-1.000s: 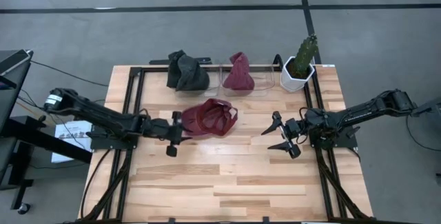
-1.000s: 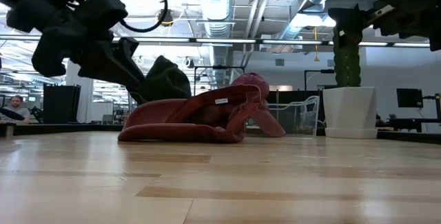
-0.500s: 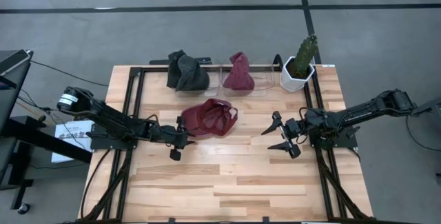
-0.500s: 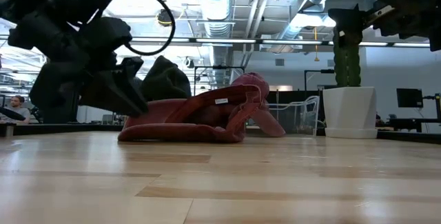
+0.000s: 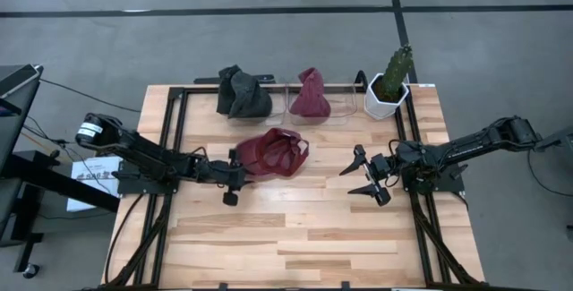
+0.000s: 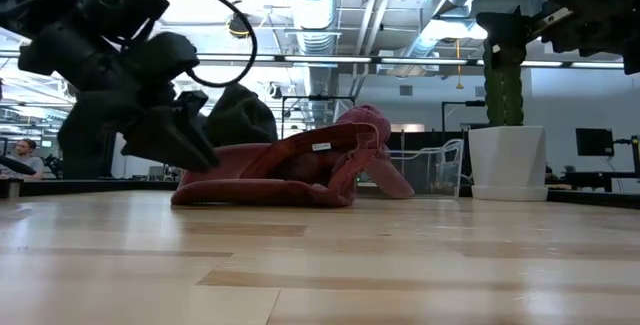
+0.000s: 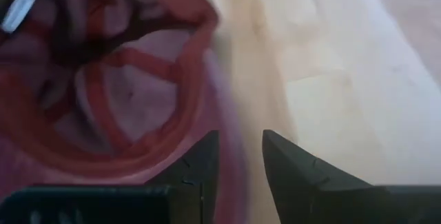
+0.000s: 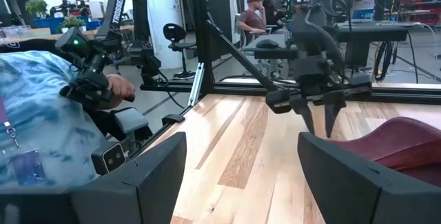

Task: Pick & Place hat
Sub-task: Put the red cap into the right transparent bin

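Left to right, high view. My left gripper, fingers partly spread and pinching nothing, sits at the edge of the dark red fabric cap, which lies upturned mid-table toward its two o'clock (long axis roughly left-right). My right gripper, spread wide, waits well apart at the cap's four o'clock.

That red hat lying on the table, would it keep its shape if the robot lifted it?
Probably not: the red hat lies slumped and creased, so it likely flops. It looks like light cloth. Being soft, it should bunch if pushed.
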Robot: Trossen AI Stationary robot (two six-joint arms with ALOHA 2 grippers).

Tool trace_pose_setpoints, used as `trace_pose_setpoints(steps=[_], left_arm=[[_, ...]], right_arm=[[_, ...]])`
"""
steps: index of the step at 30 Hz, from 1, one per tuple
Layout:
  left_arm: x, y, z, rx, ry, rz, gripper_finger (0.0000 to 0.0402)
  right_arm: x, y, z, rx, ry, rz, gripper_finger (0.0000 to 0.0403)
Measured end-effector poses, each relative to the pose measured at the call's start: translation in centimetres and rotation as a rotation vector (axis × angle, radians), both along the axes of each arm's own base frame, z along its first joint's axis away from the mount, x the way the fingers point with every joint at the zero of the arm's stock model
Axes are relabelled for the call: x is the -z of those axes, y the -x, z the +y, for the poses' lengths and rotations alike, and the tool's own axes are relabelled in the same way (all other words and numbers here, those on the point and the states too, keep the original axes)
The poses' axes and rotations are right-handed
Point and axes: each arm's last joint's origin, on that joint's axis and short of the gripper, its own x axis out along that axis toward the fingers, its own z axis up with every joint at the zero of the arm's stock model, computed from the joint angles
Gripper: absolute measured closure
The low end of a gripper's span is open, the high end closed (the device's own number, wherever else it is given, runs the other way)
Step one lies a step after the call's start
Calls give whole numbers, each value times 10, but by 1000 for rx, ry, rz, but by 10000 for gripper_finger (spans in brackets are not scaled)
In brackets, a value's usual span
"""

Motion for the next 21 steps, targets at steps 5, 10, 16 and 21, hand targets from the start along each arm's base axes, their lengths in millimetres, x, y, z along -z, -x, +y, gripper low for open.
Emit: trace_pose_setpoints(steps=[5,10,16,21], left_arm=[[3,1,16,-76,19,18,293],[4,1,15,-33,56,24,293],[4,2,4,18,53,25,293],[4,3,4,20,3,35,293]], right_arm=[[0,0,0,0,0,0,132],[0,0,0,0,-10,4,132],[0,0,0,0,-10,4,132],[0,0,0,0,-10,4,132]])
